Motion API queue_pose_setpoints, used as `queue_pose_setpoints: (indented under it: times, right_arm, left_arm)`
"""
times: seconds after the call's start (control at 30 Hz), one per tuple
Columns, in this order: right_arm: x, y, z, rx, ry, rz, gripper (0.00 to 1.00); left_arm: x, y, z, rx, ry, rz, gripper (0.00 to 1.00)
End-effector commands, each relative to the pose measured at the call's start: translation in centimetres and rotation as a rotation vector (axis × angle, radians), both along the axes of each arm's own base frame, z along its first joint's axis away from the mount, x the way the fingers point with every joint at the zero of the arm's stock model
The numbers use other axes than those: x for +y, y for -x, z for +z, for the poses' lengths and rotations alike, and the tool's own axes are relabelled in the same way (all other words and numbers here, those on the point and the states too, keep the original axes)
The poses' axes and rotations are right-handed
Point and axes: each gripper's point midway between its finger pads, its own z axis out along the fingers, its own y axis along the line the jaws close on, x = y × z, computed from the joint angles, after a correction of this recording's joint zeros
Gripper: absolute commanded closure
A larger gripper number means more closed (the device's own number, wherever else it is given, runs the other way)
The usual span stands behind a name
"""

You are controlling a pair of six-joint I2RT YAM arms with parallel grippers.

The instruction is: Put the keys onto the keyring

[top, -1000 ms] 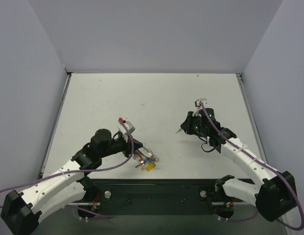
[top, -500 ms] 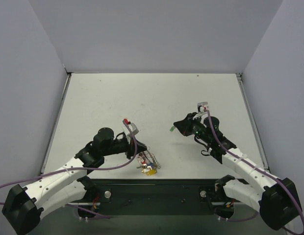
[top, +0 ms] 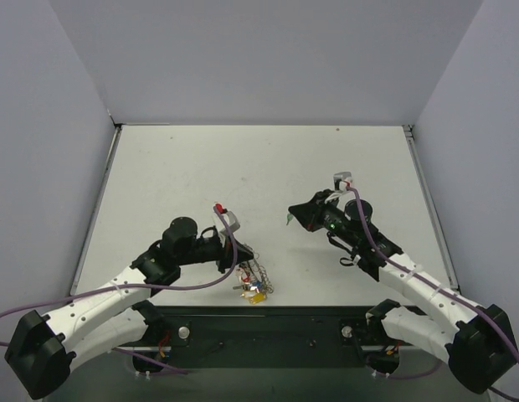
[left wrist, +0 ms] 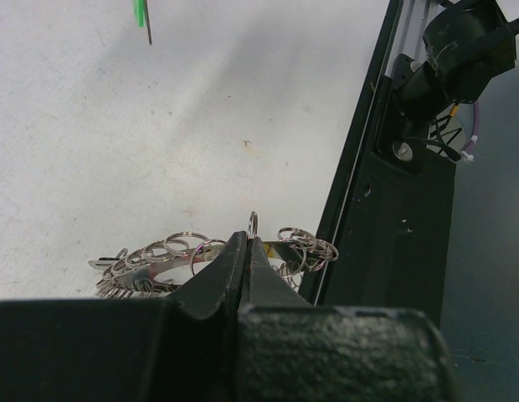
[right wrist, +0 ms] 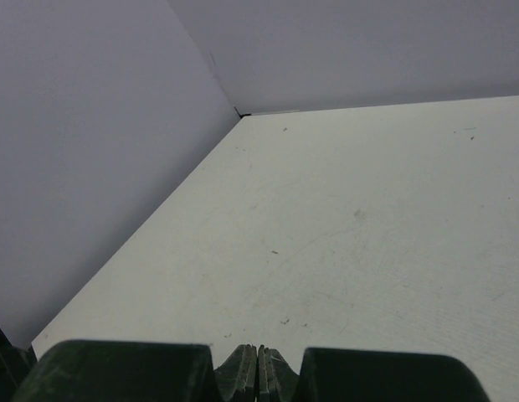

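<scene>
The keyring [left wrist: 172,261], a thin silver ring fringed with small wire loops, hangs near the table's front edge. My left gripper [left wrist: 247,244] is shut on one upright loop [left wrist: 253,224] of it. In the top view the left gripper [top: 244,251] sits just above the keyring [top: 258,275], and keys with yellow and red heads [top: 254,294] hang at its near end. My right gripper [top: 295,215] is shut on a green-headed key [top: 290,220], held above the table to the right of the ring. That green key [left wrist: 141,13] shows at the top left of the left wrist view. The right wrist view shows the right gripper [right wrist: 258,358] with jaws together and the key hidden.
The black base rail [left wrist: 372,218] runs along the table's front edge, right beside the keyring. Grey walls [right wrist: 92,151] enclose the white table [top: 259,167] on three sides. Purple cables loop off both arms.
My right gripper has swung left with the green key, closer to the left gripper. The left gripper has shifted slightly right, and the ring now hangs below it.
</scene>
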Motion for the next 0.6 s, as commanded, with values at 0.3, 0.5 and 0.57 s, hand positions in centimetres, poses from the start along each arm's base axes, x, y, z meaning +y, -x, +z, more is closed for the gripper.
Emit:
queue_pose_setpoints:
  times: [0.3,0.5,0.57]
  right_arm:
    - [4.8,2.3,3.8,-0.195,0.053,0.142,1.00]
    - [6.6,4.2,3.0,-0.264,0.080,0.244,1.00]
    - [6.9,4.4,3.0,-0.281,0.075,0.247,1.00]
  left_arm:
    - [-1.4,-0.8,4.3,-0.122,0.100,-0.025,1.00]
    - [-1.2,-0.9,3.9,-0.129,0.092,-0.013,1.00]
    - [-1.1,-1.0,3.4,-0.112,0.095,0.003,1.00]
